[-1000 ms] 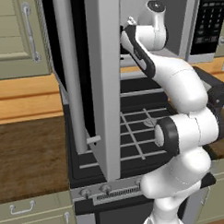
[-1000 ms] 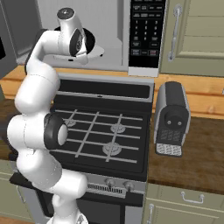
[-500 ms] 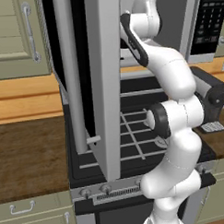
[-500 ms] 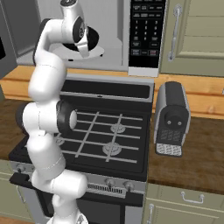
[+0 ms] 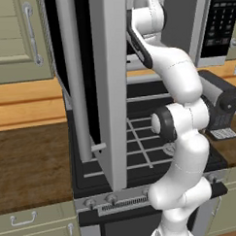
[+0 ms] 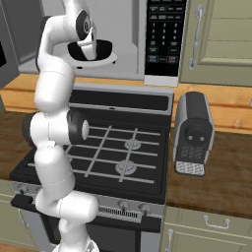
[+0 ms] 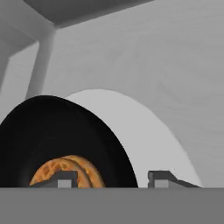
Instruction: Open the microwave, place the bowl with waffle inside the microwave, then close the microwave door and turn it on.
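Hand view: bowl [image 7: 61, 140] between gripper [image 7: 111, 178] fingertips.

You see the white turntable [image 7: 148, 135] on the microwave [image 6: 129, 44] floor, and the bowl [image 7: 61, 135] sits on it toward its left edge, with the waffle [image 7: 65, 171] lying in the bowl. Below, the wooden counter [image 6: 226, 172] runs either side of the stove [image 6: 123, 147]. On the counter right of the stove, near its back edge, stands a black and silver coffee machine [image 6: 193, 133].
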